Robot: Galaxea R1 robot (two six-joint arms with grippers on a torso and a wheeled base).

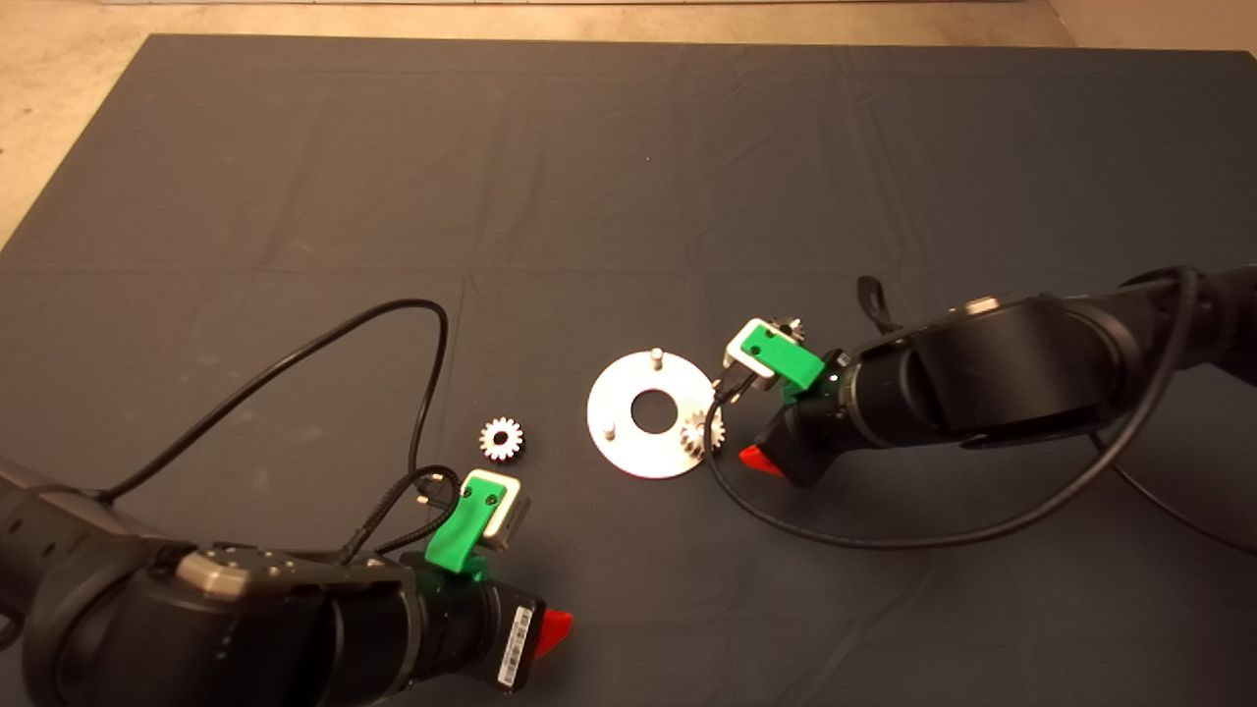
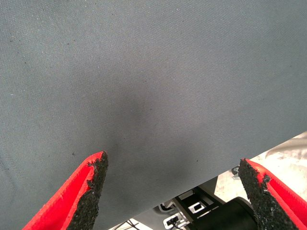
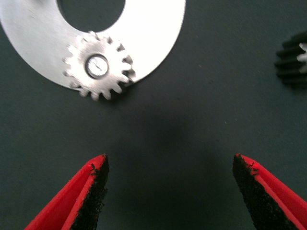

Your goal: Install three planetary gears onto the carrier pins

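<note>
We are looking down at the dark mat. Our right gripper is sitting just right of the middle of the head view, beside the shiny round plate. Its two red fingers are standing wide apart and are holding nothing. They are hanging over bare mat, close to the plate's edge but not touching it.

One small gear is sitting flat on a pin at the plate's lower right rim, and its teeth are poking a little past the edge. Two more pins are standing bare on the plate, one at the top and one at the lower left.

A second gear is lying on the mat just left of the plate, apart from it. A third gear is showing at the right edge of the right wrist view, lying on the mat.

Our left gripper is waiting at the lower left of the head view, near the mat's bottom edge. Its fingers are wide apart too, and empty.

The whole upper half of the mat is lying open. A black cable is looping over the mat at the left.
</note>
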